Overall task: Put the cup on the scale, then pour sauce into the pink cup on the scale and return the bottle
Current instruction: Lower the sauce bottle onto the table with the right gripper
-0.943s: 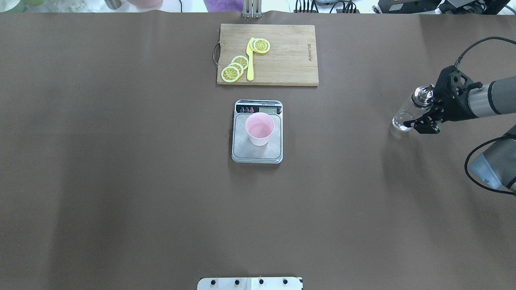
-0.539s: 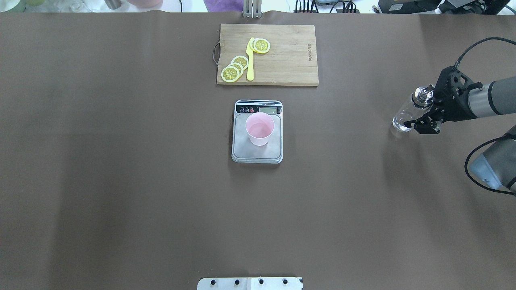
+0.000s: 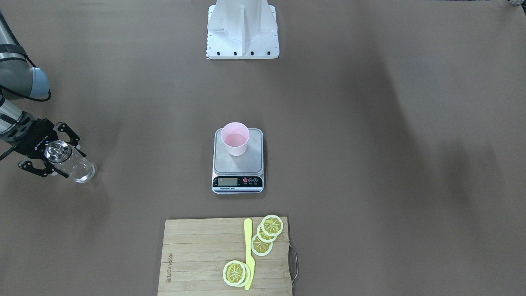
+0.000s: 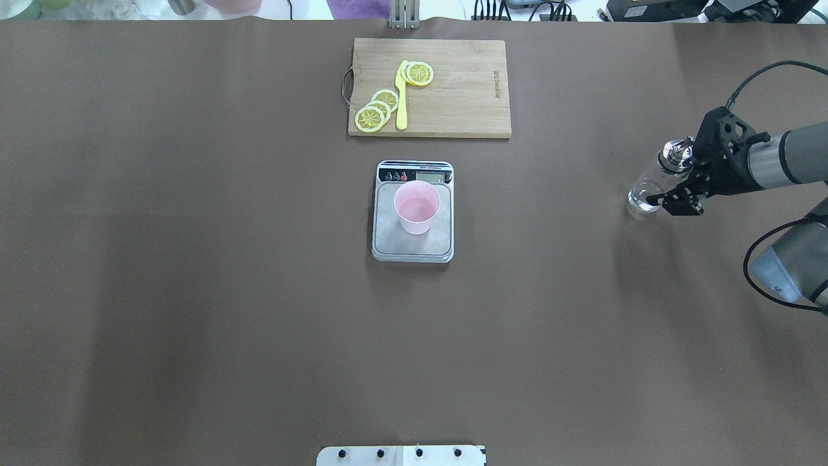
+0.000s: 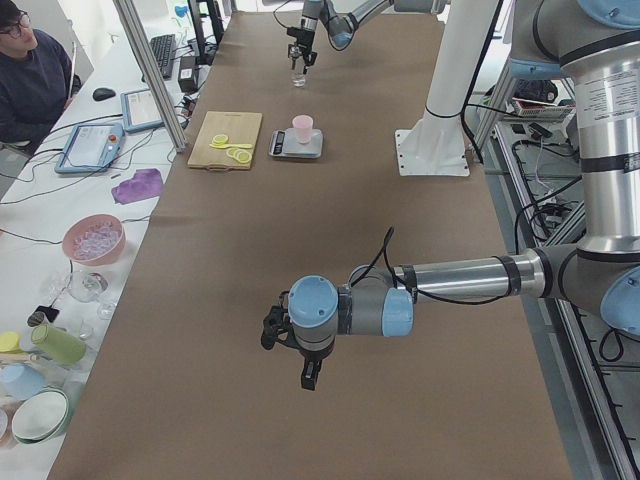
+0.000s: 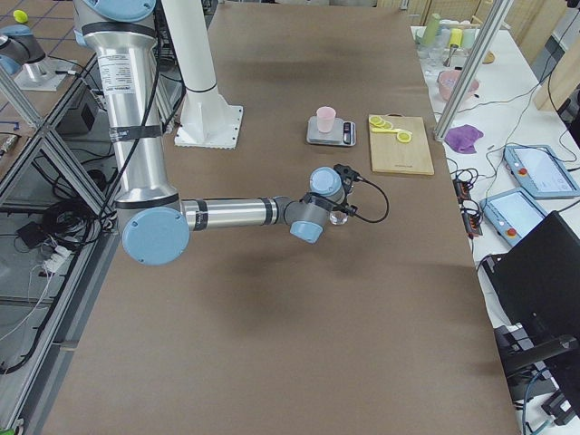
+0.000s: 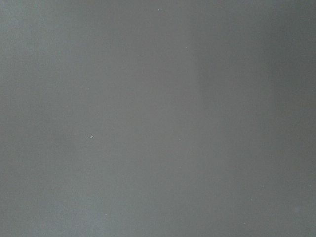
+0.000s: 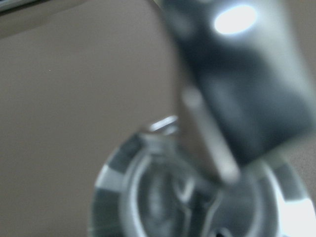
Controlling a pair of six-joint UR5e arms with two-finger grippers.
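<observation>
Nearest in the left side view, the left gripper (image 5: 306, 380) hangs over bare table, and it is wide open. Mid-table the cup (image 4: 417, 207) stands on the scale (image 4: 388, 244) — that step is done. Farthest, the bottle (image 3: 81, 169) stands upright between the jaws of the right gripper (image 3: 70, 159); clamped or merely straddling, I cannot tell. If clamped, probably the release comes next — the right gripper opens and lets go of the bottle

Setting: robotics laboratory. Evidence:
- Brown-covered tabletop (image 4: 194, 291) with a white arm pedestal (image 3: 242, 28) at its edge.
- Aluminium frame posts (image 5: 150, 70) along the tabletop.
- White side bench (image 5: 40, 215) beside the tabletop, carrying control pendants (image 5: 88, 147), a keyboard (image 5: 162, 55) and loose cables (image 5: 30, 190).
- Person (image 5: 30, 80) seated there.
</observation>
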